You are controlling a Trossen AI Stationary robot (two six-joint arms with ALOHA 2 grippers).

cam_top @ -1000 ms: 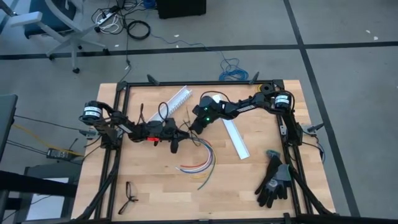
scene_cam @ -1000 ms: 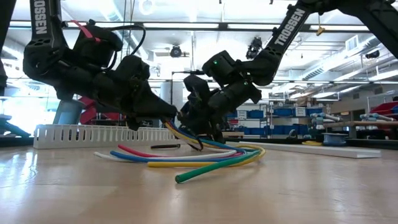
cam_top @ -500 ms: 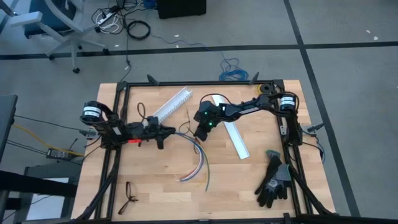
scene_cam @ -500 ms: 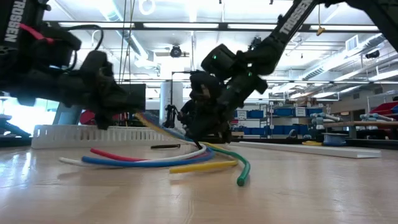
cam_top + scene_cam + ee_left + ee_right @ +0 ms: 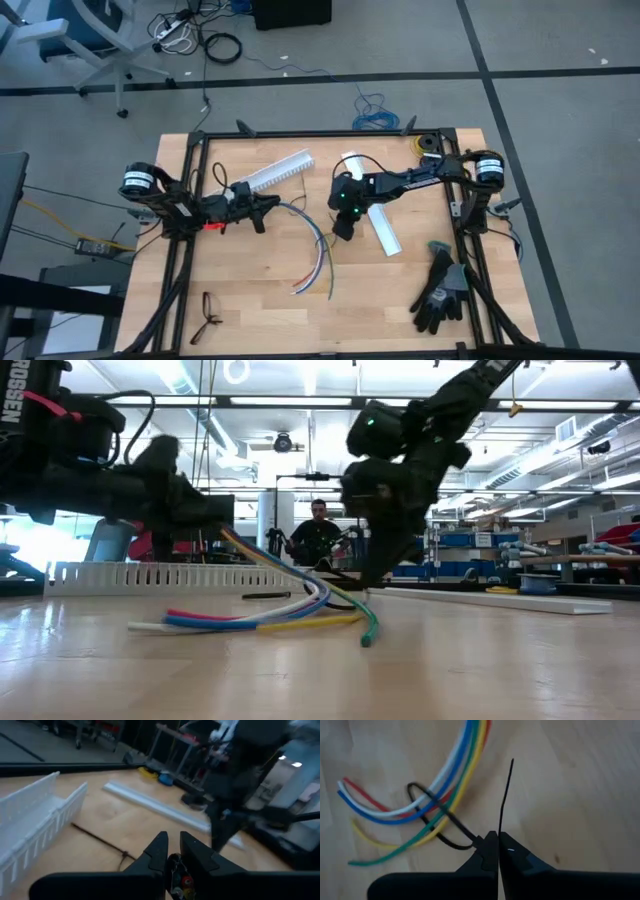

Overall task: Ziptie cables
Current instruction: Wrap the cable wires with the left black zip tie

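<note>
1. The wooden table point(image 5: 400, 290) carries everything; a white slotted channel and a flat white strip lie toward its far edge, the channel left of centre and the strip right of centre. The channel is an open trough and looks empty, though its inside shows only in part.
2. The left gripper point(image 5: 268, 203) hangs left of the table's centre, its fingers closed on the gathered end of the cables point(image 5: 318, 262). In the left wrist view the coloured wire ends sit pinched between the fingertips.
3. From that grip the cables arc toward the near edge and fan out loose on the wood near the table's middle.
4. The right gripper point(image 5: 497, 851), just right of centre, is clamped on a black zip tie point(image 5: 440, 827). The tie's loop encircles the wires, slack, with its tail standing up past the fingers.
5. Judgement: the wires are light, limp and smooth, so they would splay and slide. The gathered end is the sound place to hold; the loop should cinch close to it.
6. A black work glove point(image 5: 440, 290) lies by the near right corner, spectacles point(image 5: 208, 316) by the near left.
</note>
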